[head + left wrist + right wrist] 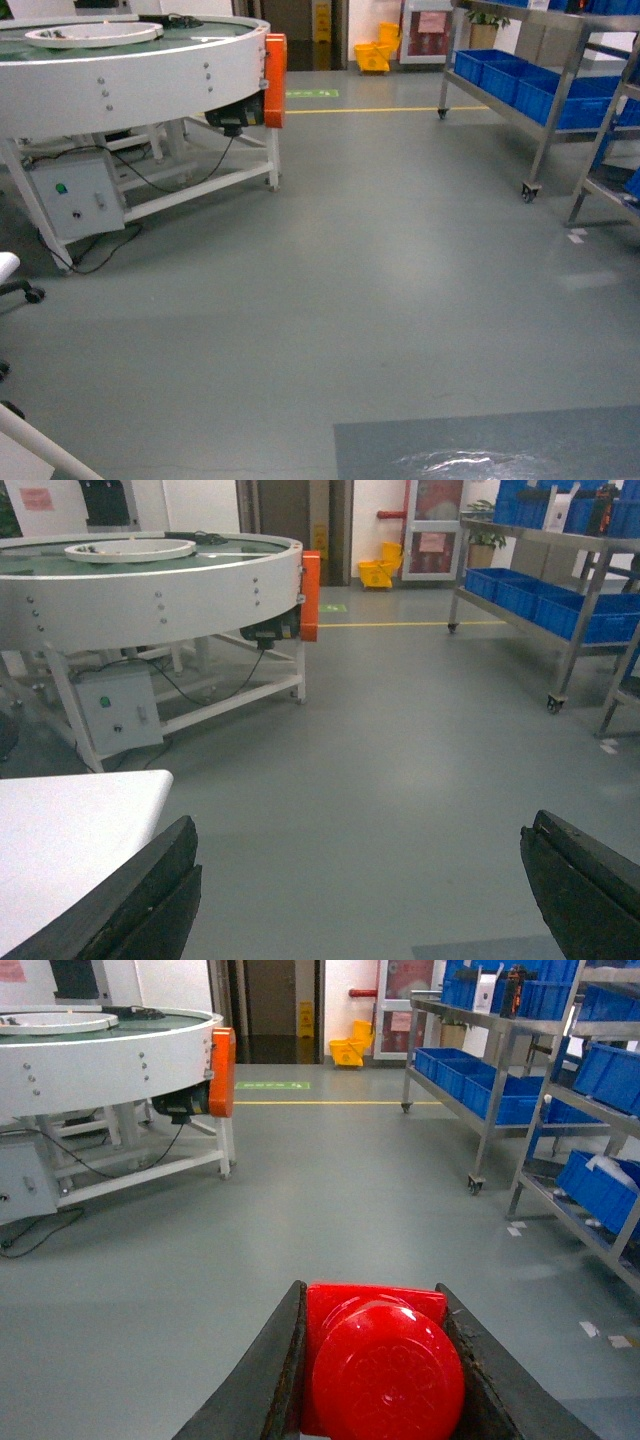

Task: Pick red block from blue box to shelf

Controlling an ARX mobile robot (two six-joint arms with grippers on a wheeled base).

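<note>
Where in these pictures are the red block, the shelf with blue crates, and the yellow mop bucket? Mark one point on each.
red block (385, 1370): right wrist view, on its round stud, between the gripper fingers.
shelf (556, 110): head view, on a steel post.
yellow mop bucket (378, 572): left wrist view, on its body.

No text, label or number is legible; the yellow floor sign (305, 1018) and posters are too blurred.

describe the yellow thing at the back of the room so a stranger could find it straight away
Look past the round white conveyor table to the far wall, where a yellow floor line runs across. Just beyond it, beside the dark doorway, stands a yellow mop bucket on the grey floor. It is the only bright yellow tub; the crates on the steel shelf are dark blue.
</note>
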